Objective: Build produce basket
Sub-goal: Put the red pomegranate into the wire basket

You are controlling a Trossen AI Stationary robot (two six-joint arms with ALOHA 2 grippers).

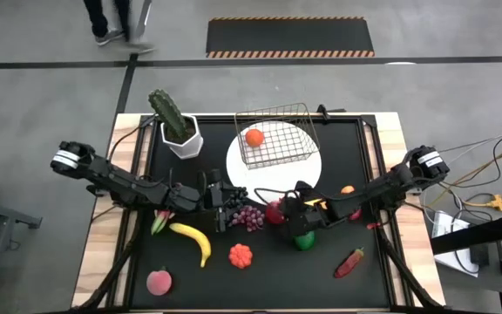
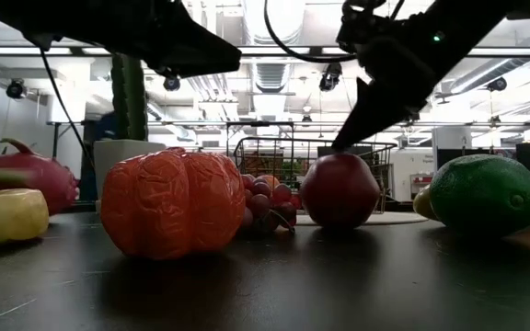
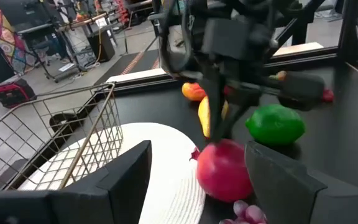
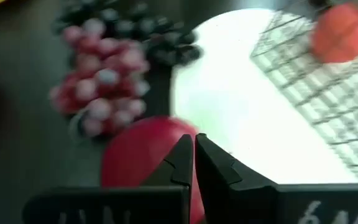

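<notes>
The right gripper (image 1: 279, 212), jaws pressed shut and holding nothing, touches the round dark-red fruit (image 1: 274, 212) at the white plate's (image 1: 308, 166) near edge, while the empty, part-open left gripper (image 1: 225, 208) hovers nearby, beside the purple grapes (image 1: 247, 216).

Even overhead light, ceiling strip lamps bright behind the basket (image 2: 316, 161) in the low view. Dark table (image 1: 364, 288) shows soft sheen, faint shadows under the fruit. White plate (image 4: 253, 112) glares, nearly blown out. Right wrist view heavily blurred; grapes (image 4: 101, 68) beside the plate smeared.
</notes>
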